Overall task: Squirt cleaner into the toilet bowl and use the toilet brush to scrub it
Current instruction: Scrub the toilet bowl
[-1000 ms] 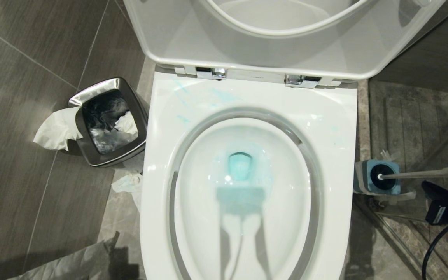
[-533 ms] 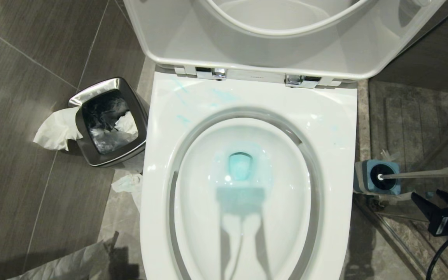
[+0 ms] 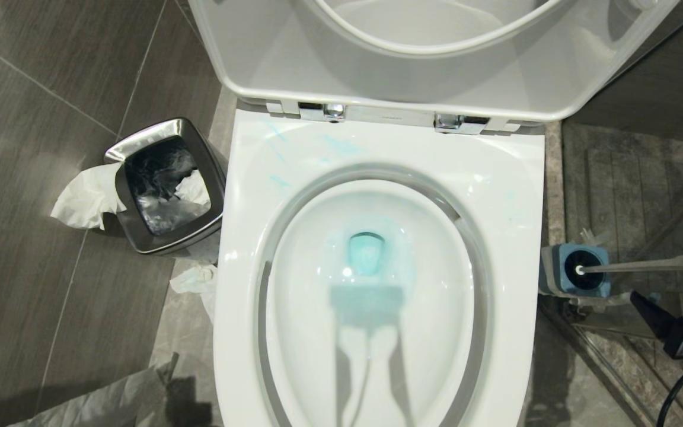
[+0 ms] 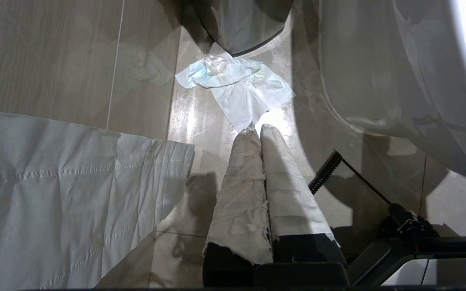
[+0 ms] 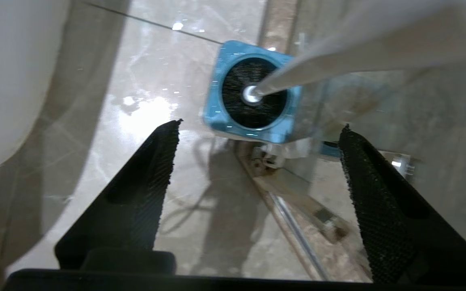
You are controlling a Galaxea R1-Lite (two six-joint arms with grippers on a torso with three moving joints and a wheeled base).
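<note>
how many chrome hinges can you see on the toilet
2: left hinge and right hinge, both where the raised seat meets the toilet bowl rim at the back.

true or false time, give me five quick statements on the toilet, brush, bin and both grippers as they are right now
1. The toilet brush stands in its blue-topped holder. True.
2. The right gripper is clamped on the brush handle. False: its jaws are open and empty, near the holder.
3. The water in the toilet bowl is tinted turquoise by cleaner. True.
4. The toilet lid is closed. False: lid and seat are raised.
5. The left gripper is open. False: its paper-wrapped fingers are shut, pointing at the floor near a crumpled tissue.
</note>
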